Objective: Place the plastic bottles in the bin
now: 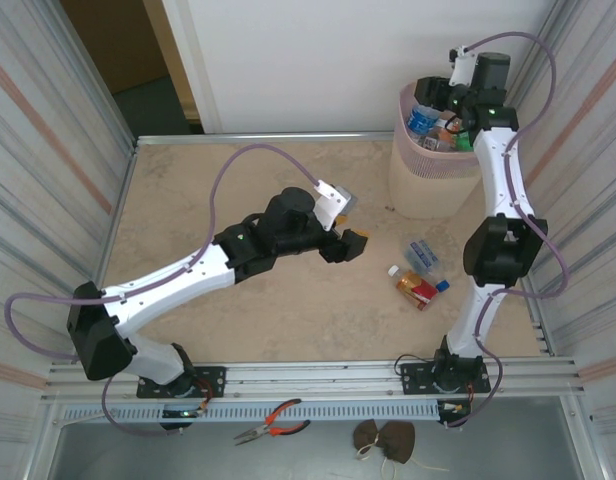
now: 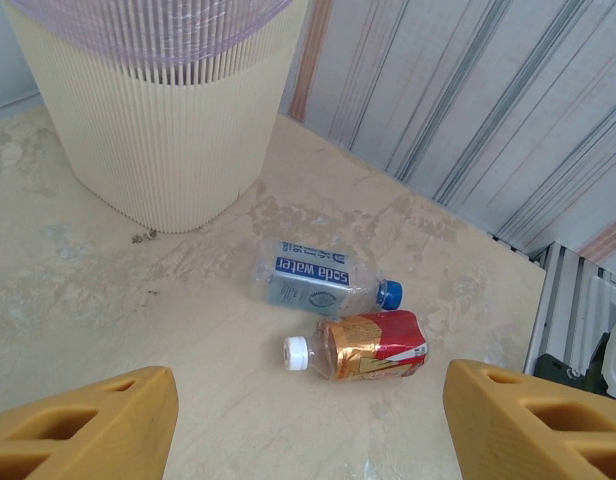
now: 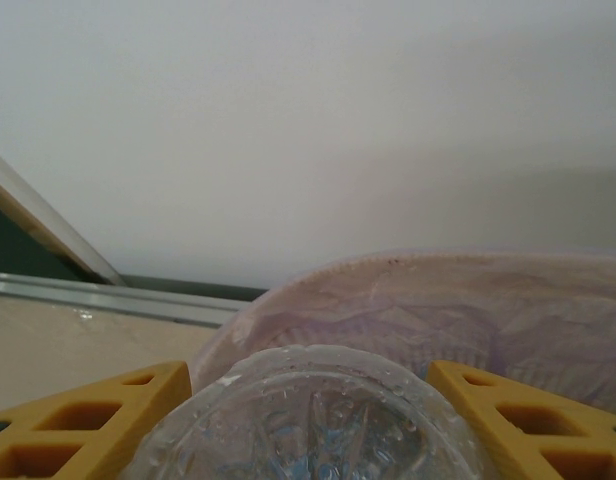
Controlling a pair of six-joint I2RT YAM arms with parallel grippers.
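Two plastic bottles lying on the surface (image 1: 238,180), close together and not far from the bin (image 1: 408,170): a blue-capped soda water bottle (image 2: 313,282) and a white-capped red-labelled bottle (image 2: 373,345). More bottles inside the bin.

Right gripper (image 3: 308,390) above the bin, clamped on a clear bottle (image 3: 313,430), base toward the wrist camera. Let go only well within the rim, clear of the pink bag (image 3: 408,300), to avoid a bounce back out.

Left gripper (image 2: 308,400) hovering with jaws apart, holding nothing, aimed at the pair. Choose one, probably the red-labelled bottle, set the fingers across its body rather than the cap, and avoid nudging its neighbour.
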